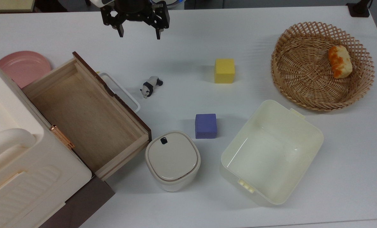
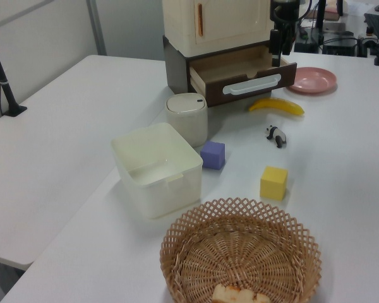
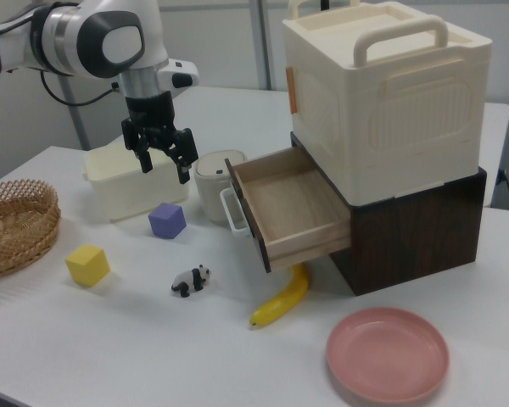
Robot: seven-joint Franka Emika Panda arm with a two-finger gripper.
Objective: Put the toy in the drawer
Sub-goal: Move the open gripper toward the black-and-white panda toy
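Now, what we see:
Hand (image 1: pixel 139 34): fingers spread, holding nothing, raised above the tabletop (image 1: pixel 188 41) (well apart from the toy).
Toy (image 1: pixel 151 86): on the tabletop, near the drawer's white handle.
Drawer (image 1: pixel 90 117): pulled open.
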